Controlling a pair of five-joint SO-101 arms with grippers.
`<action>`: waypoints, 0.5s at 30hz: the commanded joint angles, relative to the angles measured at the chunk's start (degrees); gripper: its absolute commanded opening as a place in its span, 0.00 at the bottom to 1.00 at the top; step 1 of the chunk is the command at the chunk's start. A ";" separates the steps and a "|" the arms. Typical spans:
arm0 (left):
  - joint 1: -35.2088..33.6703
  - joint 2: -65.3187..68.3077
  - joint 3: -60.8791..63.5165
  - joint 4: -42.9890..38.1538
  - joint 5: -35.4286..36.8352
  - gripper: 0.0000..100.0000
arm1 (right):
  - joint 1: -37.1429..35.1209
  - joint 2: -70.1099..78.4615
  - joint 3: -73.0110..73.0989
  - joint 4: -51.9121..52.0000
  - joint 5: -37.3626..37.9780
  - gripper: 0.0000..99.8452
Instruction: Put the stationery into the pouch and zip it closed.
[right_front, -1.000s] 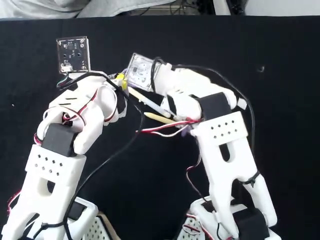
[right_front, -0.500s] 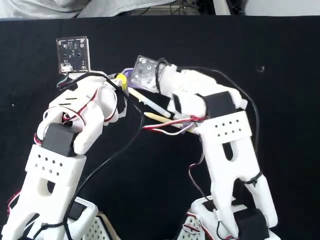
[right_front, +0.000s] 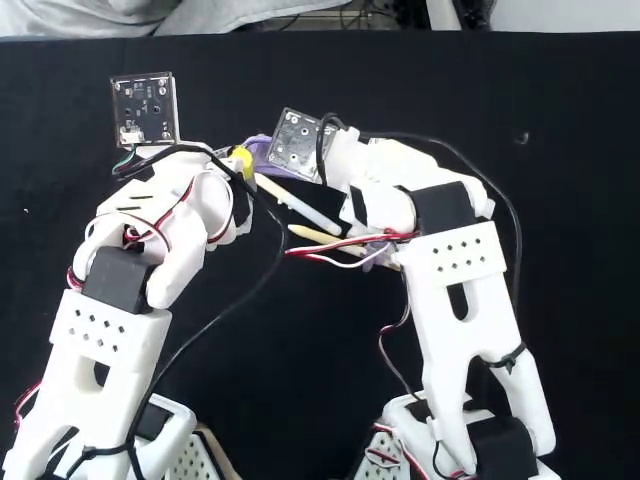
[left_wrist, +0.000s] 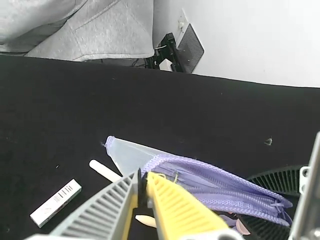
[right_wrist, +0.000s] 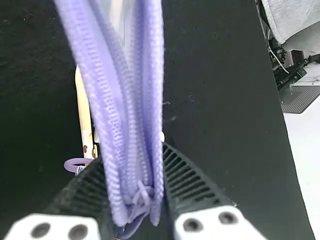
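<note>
The purple-zippered translucent pouch (left_wrist: 200, 186) hangs between both grippers over the black table; a bit of it (right_front: 258, 146) peeks out between the two wrists. My left gripper (left_wrist: 143, 179), with one grey and one yellow finger, is shut on the pouch's zipper edge. Shut on the other end of the pouch's zipper band (right_wrist: 131, 100) is my right gripper (right_wrist: 132, 197), its black jaws on either side. A white pen (right_front: 292, 205) and a cream pencil (right_front: 318, 235) lie on the table under the arms. A small white eraser (left_wrist: 55, 202) lies near the left gripper.
A thin purple loop (right_wrist: 75, 165) lies by the cream pencil (right_wrist: 85, 120). Cables (right_front: 250, 280) hang between the two arms. Grey fabric (left_wrist: 75, 25) and a white wall stand beyond the table's far edge.
The right arm's wrist has shifted a little to the right with the pouch end in its gripper. The left arm has kept still.
</note>
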 joint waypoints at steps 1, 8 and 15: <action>-0.40 -0.70 -0.57 -0.70 0.35 0.03 | 0.35 -0.22 -1.54 -0.35 0.35 0.01; -0.40 -3.60 -2.68 1.85 0.09 0.11 | 0.53 0.04 -7.25 -0.62 -4.13 0.01; -2.86 -16.70 -6.73 8.26 4.57 0.30 | 0.44 0.22 -17.71 5.89 -8.97 0.01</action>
